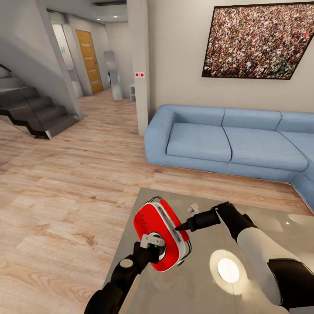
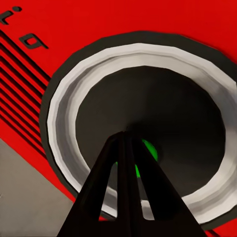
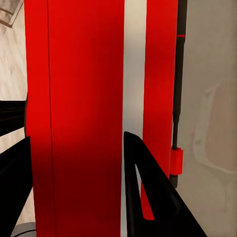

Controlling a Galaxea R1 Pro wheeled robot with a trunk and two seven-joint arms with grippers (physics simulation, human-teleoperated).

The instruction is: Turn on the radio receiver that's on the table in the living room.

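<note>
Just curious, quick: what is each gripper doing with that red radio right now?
Left gripper: shut, fingertips together at the radio receiver's dial.
Right gripper: fingers either side of the radio, shut on it.

Bare glossy grey-taupe counter open on the far side and toward the blue fabric sofa, well apart. Blocked near the left edge by the bright red rounded radio, tilted, hemmed in by the left pincer at its dial and the right pincer straddling its edge.
</note>
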